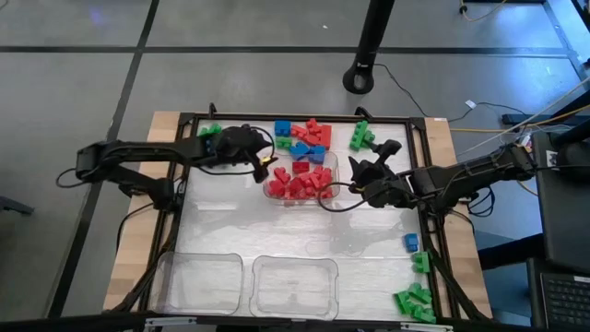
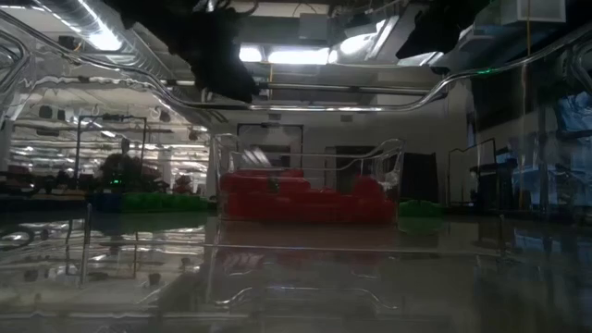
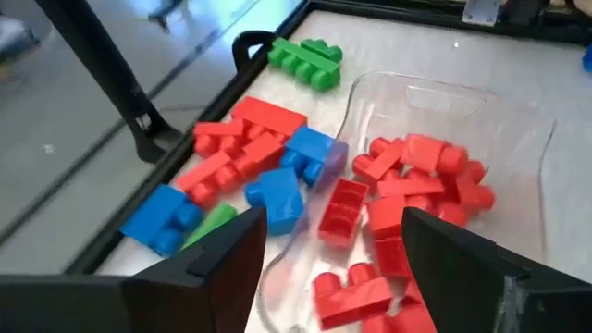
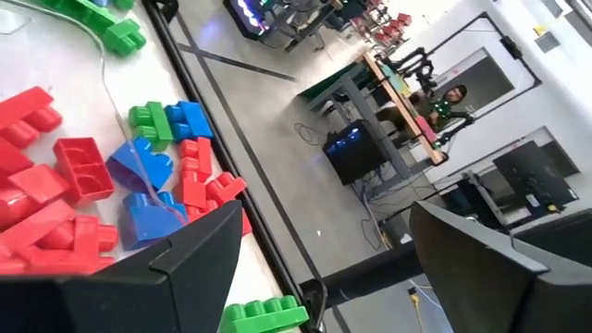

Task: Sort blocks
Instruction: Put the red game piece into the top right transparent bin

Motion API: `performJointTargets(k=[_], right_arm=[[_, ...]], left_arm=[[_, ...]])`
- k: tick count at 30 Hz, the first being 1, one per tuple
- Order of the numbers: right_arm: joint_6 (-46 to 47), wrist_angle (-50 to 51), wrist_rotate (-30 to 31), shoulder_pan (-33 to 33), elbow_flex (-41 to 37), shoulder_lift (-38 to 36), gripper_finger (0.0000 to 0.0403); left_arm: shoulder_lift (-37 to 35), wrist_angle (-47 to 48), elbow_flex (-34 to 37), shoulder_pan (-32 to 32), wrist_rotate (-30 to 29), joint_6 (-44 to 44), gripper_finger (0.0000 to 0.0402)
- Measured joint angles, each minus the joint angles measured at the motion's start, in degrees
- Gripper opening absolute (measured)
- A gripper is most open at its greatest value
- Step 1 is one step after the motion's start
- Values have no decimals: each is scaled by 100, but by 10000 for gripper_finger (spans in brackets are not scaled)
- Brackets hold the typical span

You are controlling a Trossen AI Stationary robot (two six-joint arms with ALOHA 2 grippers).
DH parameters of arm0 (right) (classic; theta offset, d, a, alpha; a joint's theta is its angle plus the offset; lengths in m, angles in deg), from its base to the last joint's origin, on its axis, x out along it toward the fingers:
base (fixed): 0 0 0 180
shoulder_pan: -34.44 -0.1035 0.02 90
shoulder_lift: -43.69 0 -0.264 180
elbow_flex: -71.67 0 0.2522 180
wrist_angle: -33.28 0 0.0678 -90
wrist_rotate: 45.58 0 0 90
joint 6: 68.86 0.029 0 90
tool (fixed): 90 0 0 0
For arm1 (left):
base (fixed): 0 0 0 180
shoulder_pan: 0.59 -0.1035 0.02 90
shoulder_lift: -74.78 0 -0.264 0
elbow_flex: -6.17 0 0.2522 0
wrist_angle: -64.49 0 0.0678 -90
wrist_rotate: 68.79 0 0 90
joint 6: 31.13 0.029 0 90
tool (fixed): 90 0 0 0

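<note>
Above the clear tray (image 1: 301,180) of red blocks (image 1: 300,184) mid-surface, the left gripper (image 3: 324,242) is hovering with fingers apart and empty, the right gripper (image 1: 361,171) waiting open beside it.

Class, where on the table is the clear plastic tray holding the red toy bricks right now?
In the high view, the clear plastic tray of red bricks sits at the table's far middle, between the left gripper and right gripper.
</note>
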Motion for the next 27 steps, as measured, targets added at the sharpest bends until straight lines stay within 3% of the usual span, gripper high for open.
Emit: performJointTargets(k=[4,8,13,22,27], right_arm=[[-149,-38,-115,230,0,46,312],[-746,-115,-745,907,-1,72,312],[-1751,-434,-2187,2343,0,72,312],[-2768,-1230,-5518,4810,2,375,312],[-2754,-1756,-6263,5246,2,1091,312]], left_arm=[[-322,-923,473,-218,31,506,241],[-530,-2057,903,-429,479,870,241],[-576,-3101,1148,-409,625,1376,241],[-536,-3412,1148,-558,610,1851,241],[-507,-3340,1152,-743,597,1789,241]])
